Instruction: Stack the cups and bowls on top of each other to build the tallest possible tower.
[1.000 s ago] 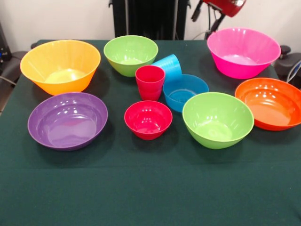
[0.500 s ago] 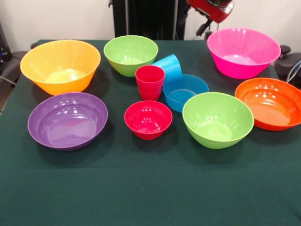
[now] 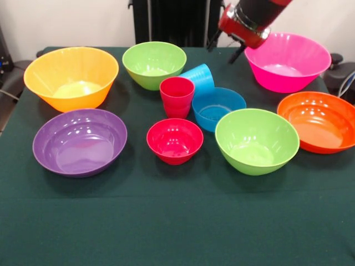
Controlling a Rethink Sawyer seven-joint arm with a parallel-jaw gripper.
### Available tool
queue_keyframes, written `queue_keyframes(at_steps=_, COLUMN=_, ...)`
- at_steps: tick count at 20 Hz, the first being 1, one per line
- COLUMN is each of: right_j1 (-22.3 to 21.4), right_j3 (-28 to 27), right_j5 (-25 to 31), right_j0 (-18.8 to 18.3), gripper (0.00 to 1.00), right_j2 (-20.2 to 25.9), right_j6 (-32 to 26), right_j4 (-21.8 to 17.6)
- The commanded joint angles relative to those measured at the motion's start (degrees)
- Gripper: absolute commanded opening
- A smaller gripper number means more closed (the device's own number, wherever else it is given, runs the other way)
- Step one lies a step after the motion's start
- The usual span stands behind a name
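Note:
The red cup (image 3: pixel 177 97) stands upright at the table's middle. The sky-blue cup (image 3: pixel 198 77) lies tilted behind it, leaning toward the small blue bowl (image 3: pixel 218 108); these three sit close together in a cluster. The small red bowl (image 3: pixel 175 141) sits in front of them. Lime green bowls stand at the back (image 3: pixel 154 65) and front right (image 3: pixel 257 141). The yellow-orange bowl (image 3: pixel 71 77), purple bowl (image 3: pixel 79 142), pink bowl (image 3: pixel 287 61) and orange bowl (image 3: pixel 320 122) ring the table. My gripper (image 3: pixel 226 48) hangs open and empty at the top, left of the pink bowl, above and behind the sky-blue cup.
The dark green cloth (image 3: pixel 177 221) covers the table; its front half holds nothing. The robot's black pedestal (image 3: pixel 172 22) stands behind the far edge. Dark chairs or gear show at both side edges.
The red arm has come down and leftward from the top right edge, so the gripper's fingers now show beside the pink bowl. The cups and bowls have not moved.

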Motion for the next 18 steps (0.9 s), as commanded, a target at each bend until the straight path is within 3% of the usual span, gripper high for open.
queue_keyframes(at_steps=1, right_j1=9.0, right_j3=-5.6, right_j5=-6.4, right_j0=2.5, gripper=1.0, right_j2=1.0, right_j6=10.1, right_j4=-1.9)
queue_keyframes(at_steps=7, right_j1=11.4, right_j3=-5.9, right_j5=-8.8, right_j0=4.5, gripper=1.0, right_j2=-1.0, right_j6=10.5, right_j4=-0.5)
queue_keyframes(at_steps=18, right_j1=12.6, right_j3=-6.0, right_j5=-9.0, right_j0=4.9, gripper=1.0, right_j2=-2.6, right_j6=8.3, right_j4=0.0)
